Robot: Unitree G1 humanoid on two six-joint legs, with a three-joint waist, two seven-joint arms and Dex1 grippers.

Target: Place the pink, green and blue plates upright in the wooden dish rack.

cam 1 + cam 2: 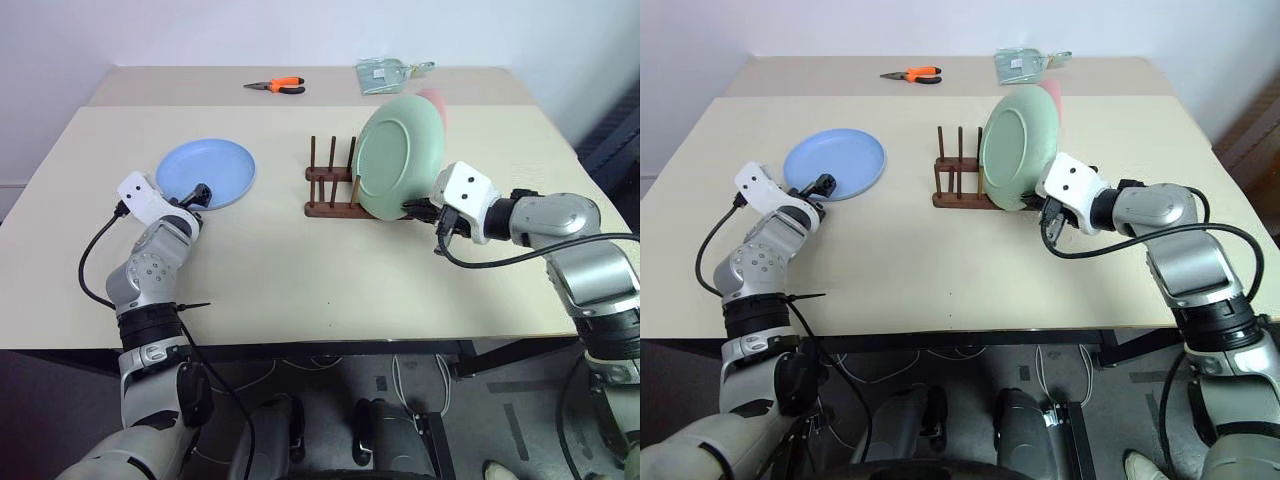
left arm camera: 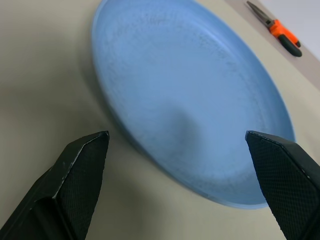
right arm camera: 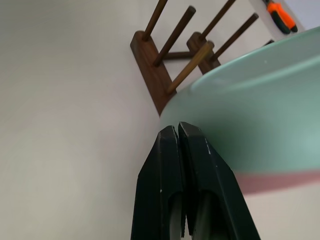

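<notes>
Pink plate (image 1: pixel 436 100) mostly hidden behind green plate (image 1: pixel 398 158) (racked); right tool (image 3: pixel 178 131) pinched empty, left tool (image 2: pixel 177 145) wide.

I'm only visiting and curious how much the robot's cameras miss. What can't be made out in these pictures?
- Pink plate: head views show a mere sliver; the green plate covers the rest.
- Which slots of the rack hold those plates: hidden behind the green plate.
- Right gripper: whether its shut tips touch the green plate, too close to tell.
- Packet at the table's far edge: too small to identify.

One plate (image 1: pixel 207 172) lies left of the rack (image 1: pixel 325 185).
</notes>
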